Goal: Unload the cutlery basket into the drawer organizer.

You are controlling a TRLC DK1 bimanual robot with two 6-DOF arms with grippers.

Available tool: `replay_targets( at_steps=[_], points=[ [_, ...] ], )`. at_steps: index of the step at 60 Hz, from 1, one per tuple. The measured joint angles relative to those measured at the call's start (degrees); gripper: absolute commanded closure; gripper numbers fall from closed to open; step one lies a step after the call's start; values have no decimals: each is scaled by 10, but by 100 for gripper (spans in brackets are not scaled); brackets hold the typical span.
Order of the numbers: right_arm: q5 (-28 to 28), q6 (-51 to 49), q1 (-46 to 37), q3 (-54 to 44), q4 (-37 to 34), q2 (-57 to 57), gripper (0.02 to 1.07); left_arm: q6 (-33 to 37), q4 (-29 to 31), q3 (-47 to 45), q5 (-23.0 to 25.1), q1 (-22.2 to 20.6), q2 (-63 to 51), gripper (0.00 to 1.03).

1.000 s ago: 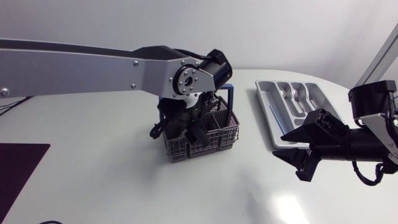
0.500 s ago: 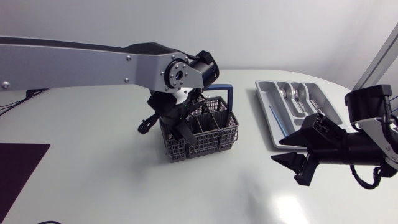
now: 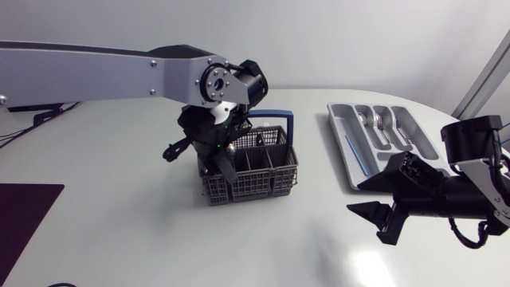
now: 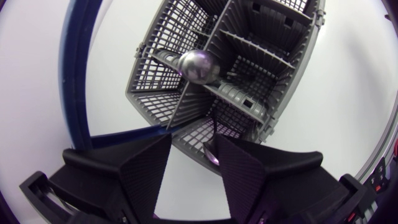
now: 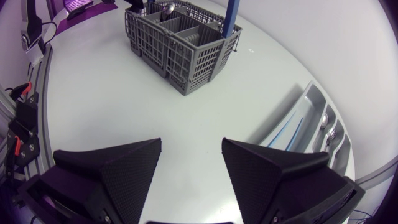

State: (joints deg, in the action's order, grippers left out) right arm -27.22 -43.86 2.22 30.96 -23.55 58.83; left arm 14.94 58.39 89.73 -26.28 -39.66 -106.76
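The grey cutlery basket (image 3: 249,171) with its blue handle (image 3: 292,127) stands mid-table. My left gripper (image 3: 222,163) hangs over its left end, open. In the left wrist view, the left gripper (image 4: 194,146) has the basket's (image 4: 249,56) near wall between its fingers, and a shiny cutlery end (image 4: 211,154) lies by one finger. A spoon bowl (image 4: 199,65) stands up in a compartment ahead. The grey organizer (image 3: 344,147) lies at the far right and holds some cutlery (image 3: 378,119). My right gripper (image 3: 355,199) hovers open and empty in front of it.
In the right wrist view, the basket (image 5: 180,46) is far ahead of the right gripper (image 5: 191,146) and the organizer (image 5: 305,102) lies beside it, with bare white table between. A dark mat (image 3: 24,215) lies at the table's front left.
My left gripper has moved left and its fingers have narrowed; the basket has slid left with it and turned a little. The right arm has sunk slightly toward the front.
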Motion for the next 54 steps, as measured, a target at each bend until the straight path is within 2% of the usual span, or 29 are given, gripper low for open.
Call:
replay_targets(
  at_steps=[28,46,54],
  points=[
    [-7,0,7,-40,61,9,34,5,17,11,-2,15,3,54],
    [-5,5,7,-40,64,23,34,5,11,6,-2,25,11,55],
    [16,25,14,-40,59,23,34,7,-6,-18,-4,25,29,55]
  ],
)
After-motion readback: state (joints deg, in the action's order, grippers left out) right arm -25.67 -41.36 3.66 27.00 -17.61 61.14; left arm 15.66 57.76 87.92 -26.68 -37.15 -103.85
